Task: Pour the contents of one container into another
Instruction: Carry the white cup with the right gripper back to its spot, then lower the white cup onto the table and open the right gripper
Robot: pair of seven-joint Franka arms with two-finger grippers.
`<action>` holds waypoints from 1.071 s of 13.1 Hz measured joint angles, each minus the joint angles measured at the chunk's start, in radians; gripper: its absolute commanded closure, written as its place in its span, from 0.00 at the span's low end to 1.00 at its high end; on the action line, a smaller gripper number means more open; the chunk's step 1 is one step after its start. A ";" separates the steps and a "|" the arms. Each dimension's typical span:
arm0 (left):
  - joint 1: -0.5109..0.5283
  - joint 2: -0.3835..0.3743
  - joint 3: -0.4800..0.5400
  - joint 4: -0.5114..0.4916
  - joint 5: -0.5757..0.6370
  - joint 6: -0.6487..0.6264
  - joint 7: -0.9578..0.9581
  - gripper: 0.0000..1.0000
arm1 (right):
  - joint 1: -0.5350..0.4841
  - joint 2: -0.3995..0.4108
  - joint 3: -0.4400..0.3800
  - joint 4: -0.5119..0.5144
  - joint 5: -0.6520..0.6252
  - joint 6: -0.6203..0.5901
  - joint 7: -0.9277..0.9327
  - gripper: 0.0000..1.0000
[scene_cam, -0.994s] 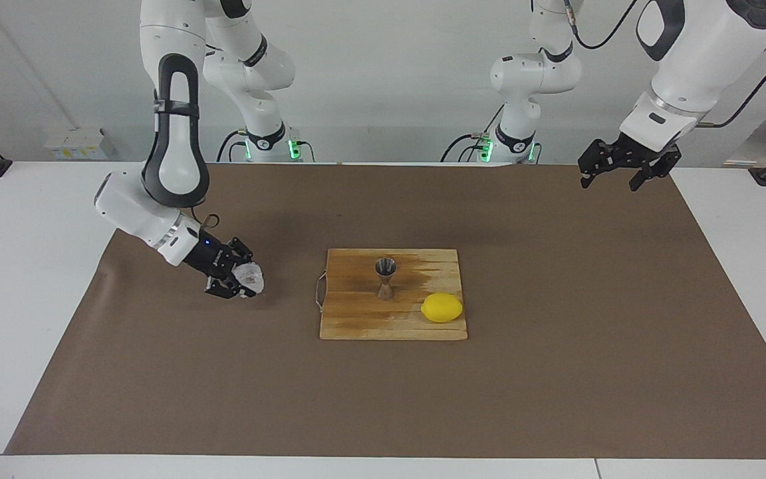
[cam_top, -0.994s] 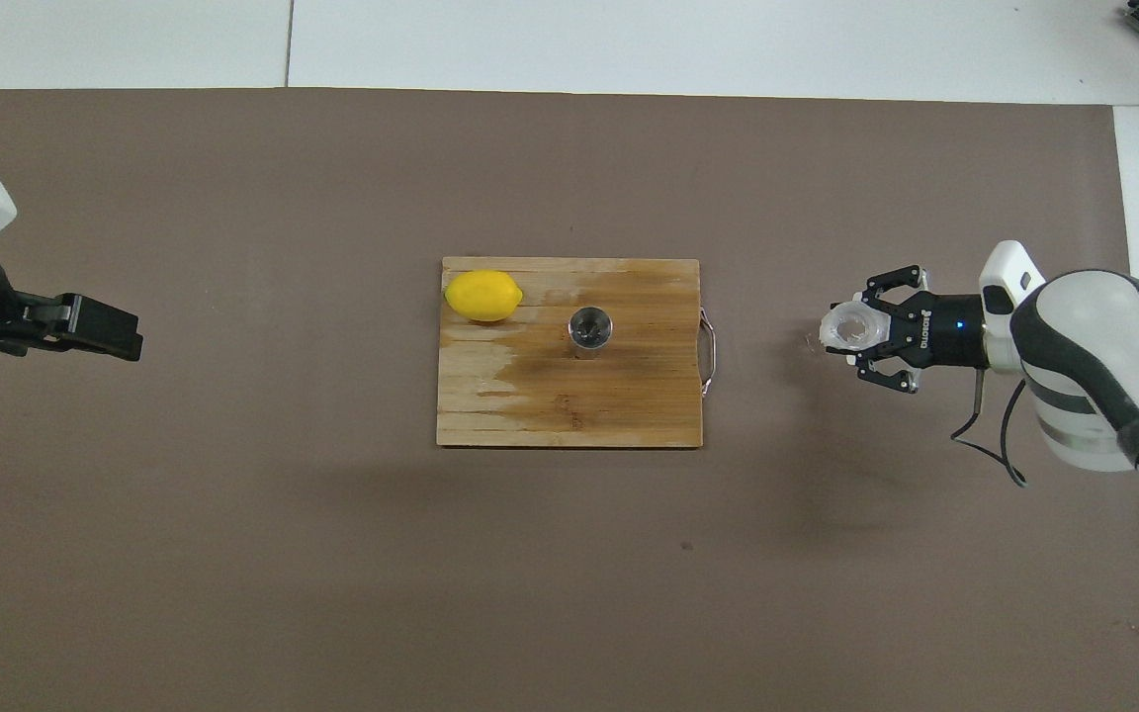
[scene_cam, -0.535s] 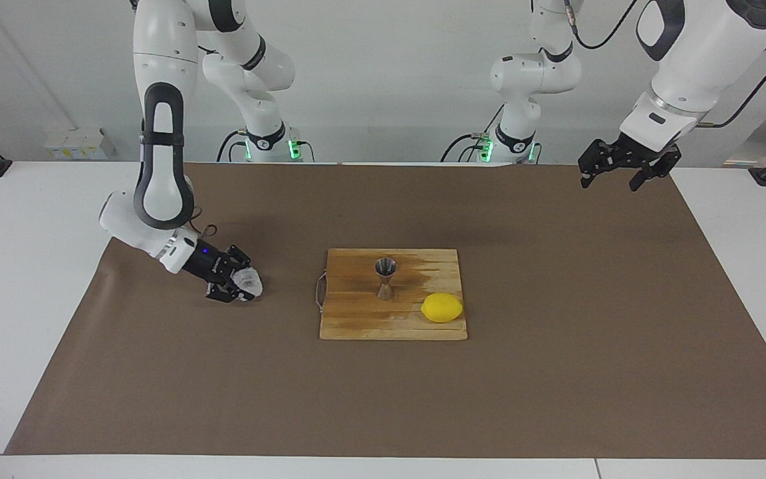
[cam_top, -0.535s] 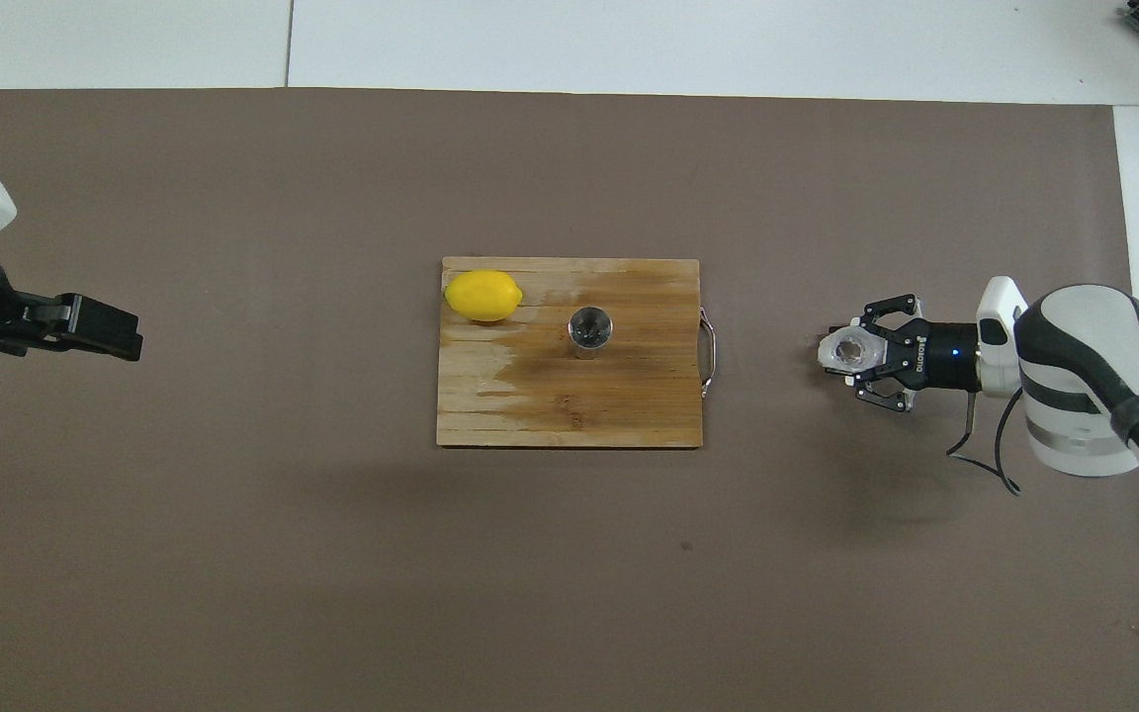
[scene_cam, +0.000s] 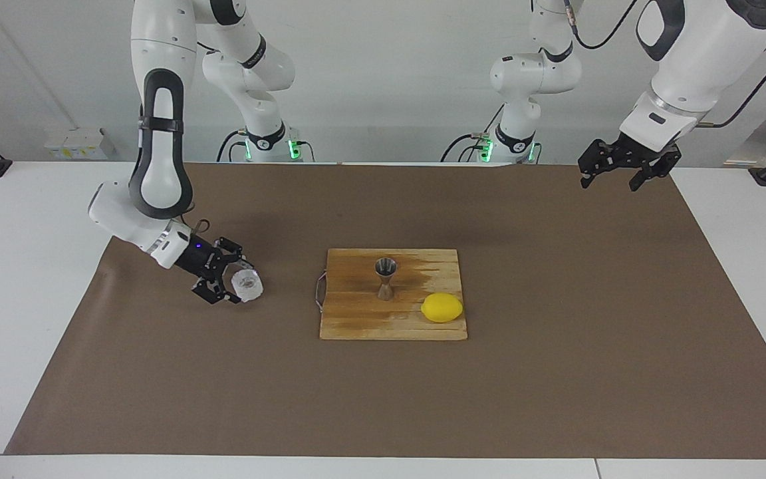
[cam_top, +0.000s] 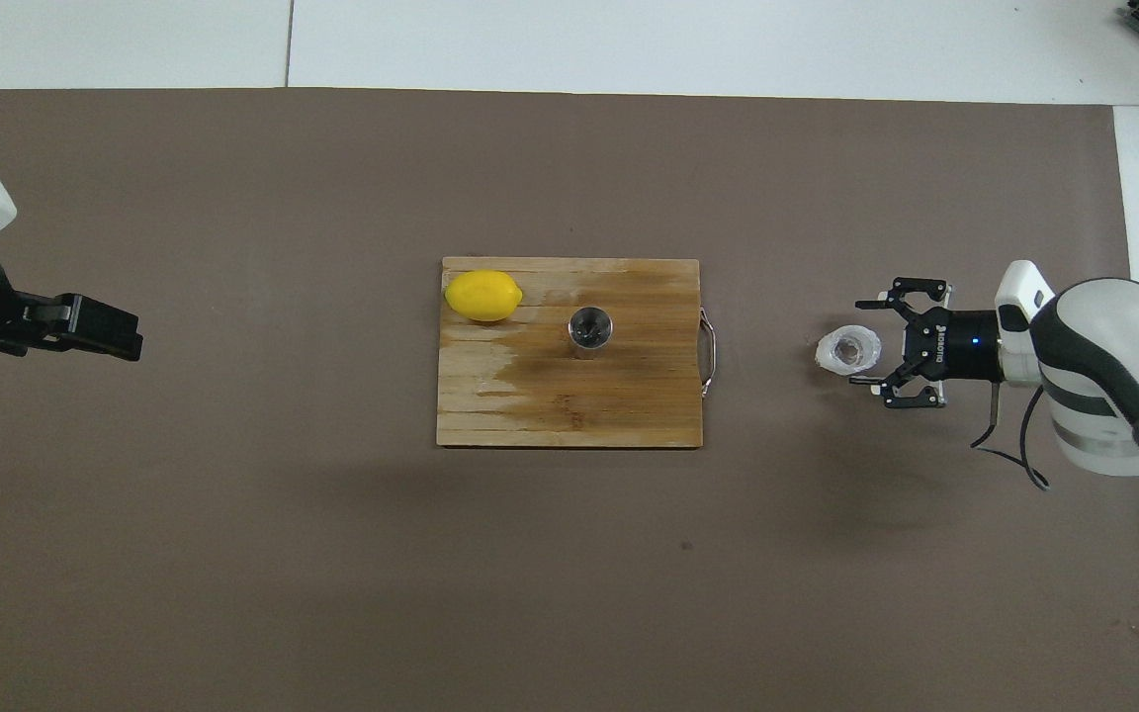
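lemon [scene_cam: 441,307] beside jigger [scene_cam: 385,278] on cutting board [scene_cam: 356,319]; tumbler [scene_cam: 247,284] between wide right end effector [scene_cam: 229,285] fingers

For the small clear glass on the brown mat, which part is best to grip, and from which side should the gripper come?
Grip the glass across its side wall, about mid-height, coming low from the right arm's end of the table. It stands upright and squat, its mouth facing up, so a sideways hold probably suits pouring. The open right gripper is already on that side, and nothing stands close around the glass.
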 measured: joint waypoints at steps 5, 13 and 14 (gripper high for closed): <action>0.000 0.000 0.000 0.000 0.000 0.000 0.000 0.00 | -0.004 -0.115 0.001 0.000 -0.252 -0.048 0.437 0.00; 0.000 0.000 0.000 0.000 0.000 0.000 0.000 0.00 | 0.053 -0.120 0.006 0.047 -0.657 -0.058 1.193 0.00; 0.000 0.000 0.000 0.000 0.000 0.000 0.000 0.00 | 0.075 -0.120 0.006 0.062 -0.718 -0.083 1.321 0.00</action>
